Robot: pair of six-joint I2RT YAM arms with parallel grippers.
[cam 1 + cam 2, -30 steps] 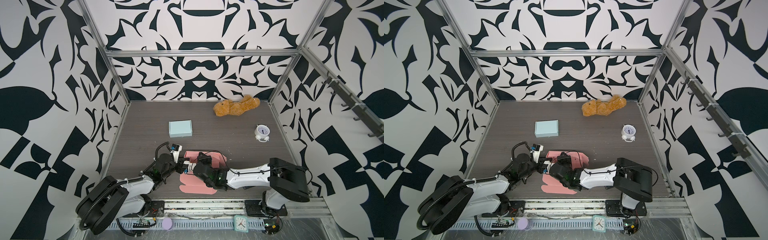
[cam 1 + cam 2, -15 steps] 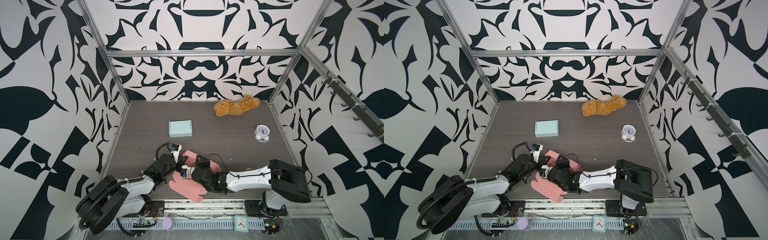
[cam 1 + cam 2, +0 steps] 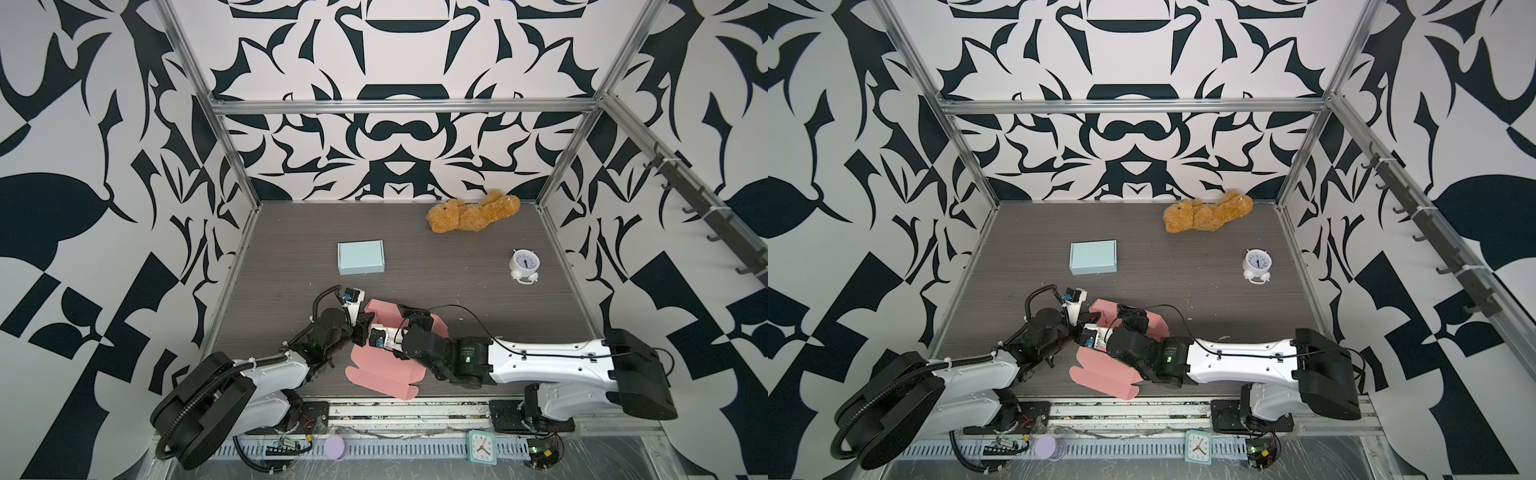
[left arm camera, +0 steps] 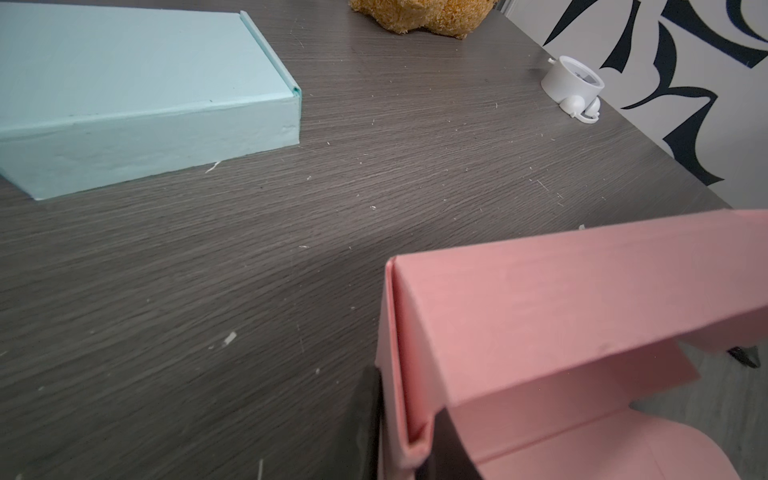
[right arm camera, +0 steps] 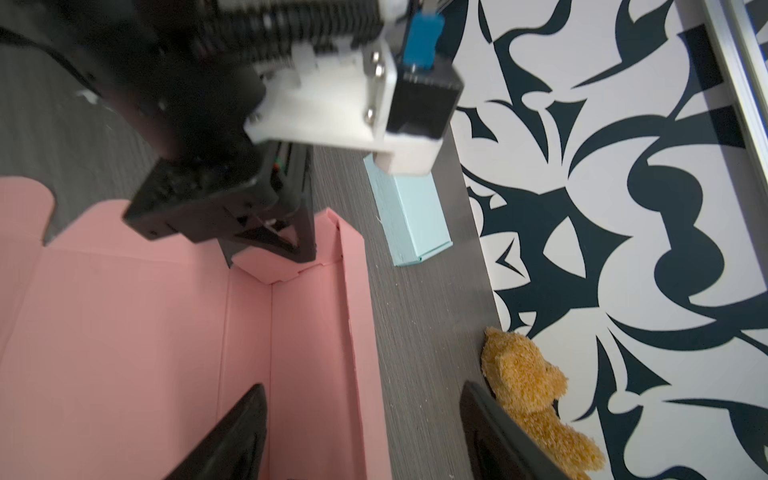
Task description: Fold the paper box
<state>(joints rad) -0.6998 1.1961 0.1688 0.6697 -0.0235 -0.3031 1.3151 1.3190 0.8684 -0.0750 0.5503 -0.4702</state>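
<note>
A: How is the pink paper box point(image 3: 378, 376) expected to handle?

B: It is judged light, thin and easily creased, and loose flaps are expected to spring back. It is found just in front of the pale blue box point(image 3: 360, 258), towards the arms' bases, with its walls half raised. Its doubled left wall is pinched by the left gripper point(image 4: 409, 432). The right gripper point(image 5: 365, 436) is held spread, and nothing is gripped by it. Walls are best taken beside a crease.

A: What is counted?

B: One pink box and one blue box are counted. Right of the blue box, one teddy bear point(image 3: 473, 216) and one white alarm clock point(image 3: 524, 266) are seen.
</note>
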